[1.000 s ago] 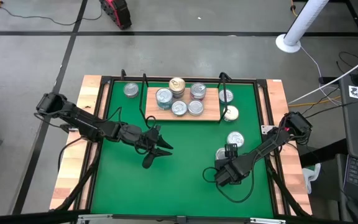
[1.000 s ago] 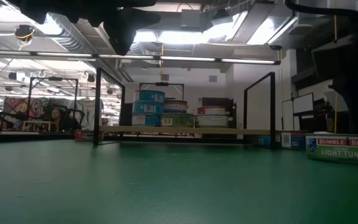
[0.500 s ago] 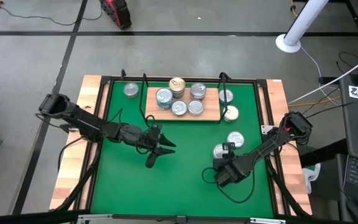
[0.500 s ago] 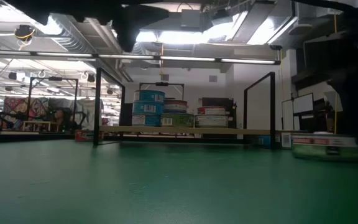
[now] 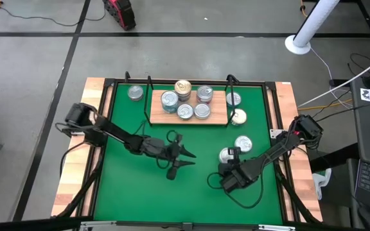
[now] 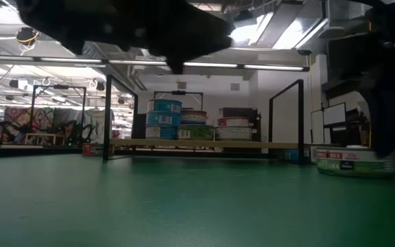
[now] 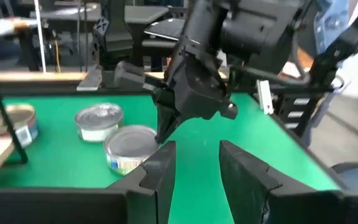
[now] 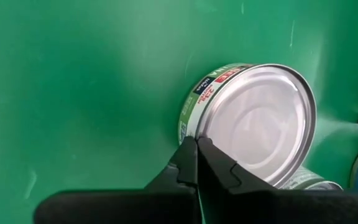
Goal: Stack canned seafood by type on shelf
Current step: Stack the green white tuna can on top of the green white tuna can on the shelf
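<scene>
From above: green mat (image 5: 133, 186) inside a black frame on a pale wooden table (image 5: 76, 173). Shelf (image 5: 218, 116) sits at the mat's far edge with more than 5 tins on it, 1 gold-lidded tin (image 5: 183, 86) stacked higher. 1 loose tin (image 5: 135, 93) lies left of the shelf, 2 lie at its right end (image 5: 238, 116), 1 nearer the right arm (image 5: 243, 143). Right gripper (image 5: 230, 156) rests at the edge of another tin, the nearest tin (image 5: 226, 154), fingers pressed together. Left gripper (image 5: 186, 160) hovers mid-mat, fingers parted with nothing between. Grey floor, cables and a white pole base (image 5: 299, 43) surround the table.

At table height: mat fills the foreground. Shelf's black posts (image 6: 107, 116) frame blue, pale and pink-labelled tins (image 6: 164, 119). Dark arm shapes block the top edge; which arm is which is hard to make out. Nearest tin (image 6: 352, 163) lies at far right, partly cut off by a dark arm. Lit workshop ceiling behind.

Left wrist: own 2 fingers (image 7: 160, 171) stand apart. Beyond them, the right gripper touches the nearest tin (image 7: 131, 146); a second tin (image 7: 99, 120) lies just behind; shelf end cut off at the edge.

Right wrist: closed fingertips (image 8: 196, 155) sit against the rim of the silver-lidded tin (image 8: 260, 118), not around it. Label only partly readable. Another tin is barely visible at the edge.
</scene>
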Robot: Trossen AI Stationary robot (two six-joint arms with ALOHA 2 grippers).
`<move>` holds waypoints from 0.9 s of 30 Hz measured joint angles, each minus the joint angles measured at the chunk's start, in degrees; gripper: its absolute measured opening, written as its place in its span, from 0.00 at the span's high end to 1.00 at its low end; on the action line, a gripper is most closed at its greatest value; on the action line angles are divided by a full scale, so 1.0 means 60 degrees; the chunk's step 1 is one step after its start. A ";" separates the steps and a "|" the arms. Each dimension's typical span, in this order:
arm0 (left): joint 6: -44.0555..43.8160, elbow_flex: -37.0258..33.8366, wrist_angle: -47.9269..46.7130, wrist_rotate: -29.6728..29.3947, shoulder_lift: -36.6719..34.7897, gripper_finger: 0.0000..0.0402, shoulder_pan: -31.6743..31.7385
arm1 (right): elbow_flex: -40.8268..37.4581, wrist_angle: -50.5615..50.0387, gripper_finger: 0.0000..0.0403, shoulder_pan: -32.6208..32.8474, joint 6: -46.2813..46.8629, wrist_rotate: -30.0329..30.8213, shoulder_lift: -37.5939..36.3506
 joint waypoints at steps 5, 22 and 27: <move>0.1573 0.1038 -0.0007 0.0007 0.1181 0.71 -0.0004 | 0.0119 0.0195 1.00 -0.0197 -0.0003 -0.0005 0.0015; 0.3157 0.2420 -0.2109 -0.0267 0.2871 0.54 0.0138 | 0.0470 0.2005 1.00 -0.1425 -0.0509 -0.0674 0.0036; 0.4068 0.2441 -0.2007 -0.0463 0.2867 0.43 0.0188 | 0.0474 0.2429 1.00 -0.1818 -0.0511 -0.0863 0.0036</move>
